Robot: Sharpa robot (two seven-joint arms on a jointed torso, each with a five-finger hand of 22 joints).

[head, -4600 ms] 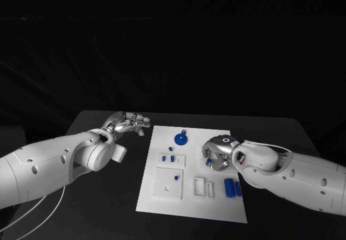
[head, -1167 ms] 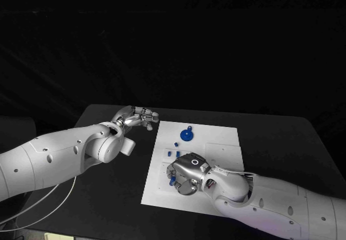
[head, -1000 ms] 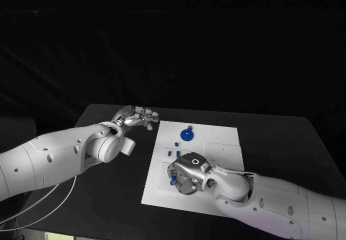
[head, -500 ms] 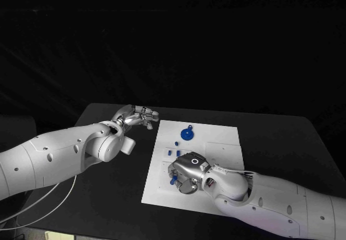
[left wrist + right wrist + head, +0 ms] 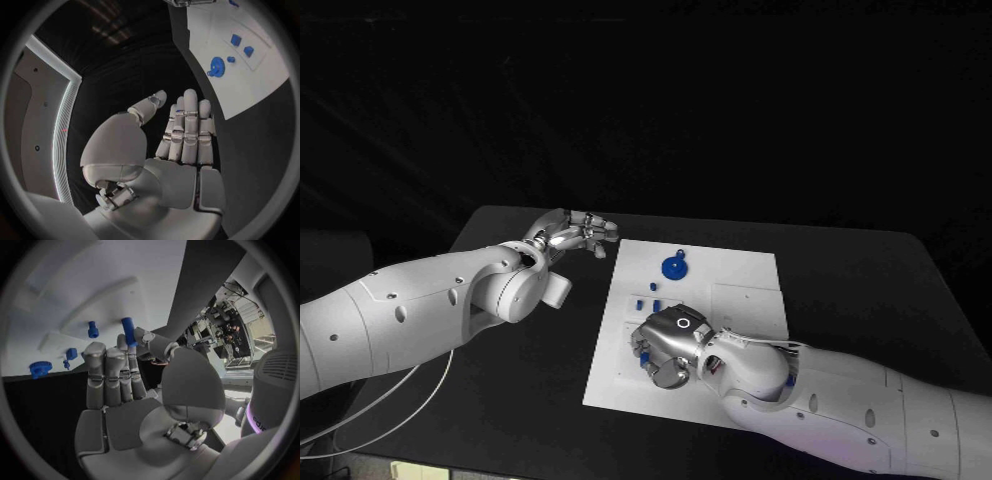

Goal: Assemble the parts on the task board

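Left hand (image 5: 570,235): we are holding it off the far left corner of the task board (image 5: 733,275), over the black table (image 5: 862,270). Its fingers are lying straight and side by side in the left wrist view, thumb apart, with nothing in them. It is well apart from every part.

Task board: we are seeing the white plate lying in the middle of the table, its long sides running away from us.

Blue gear (image 5: 672,268): it is resting on the far part of the board, nearer the left hand than the right.

Small blue pieces (image 5: 648,303): two or three are sitting on the board between the gear and the right hand.

Right hand (image 5: 672,348): we are reaching it over the near left part of the board. It is pinching a blue peg (image 5: 128,331) between thumb and fingertips. In the right wrist view the peg's long axis is pointing out past the fingertips toward the board, where another short blue peg (image 5: 93,329) is already standing. We judge the right hand is doing the placing; we cannot tell which hole lies beneath it.
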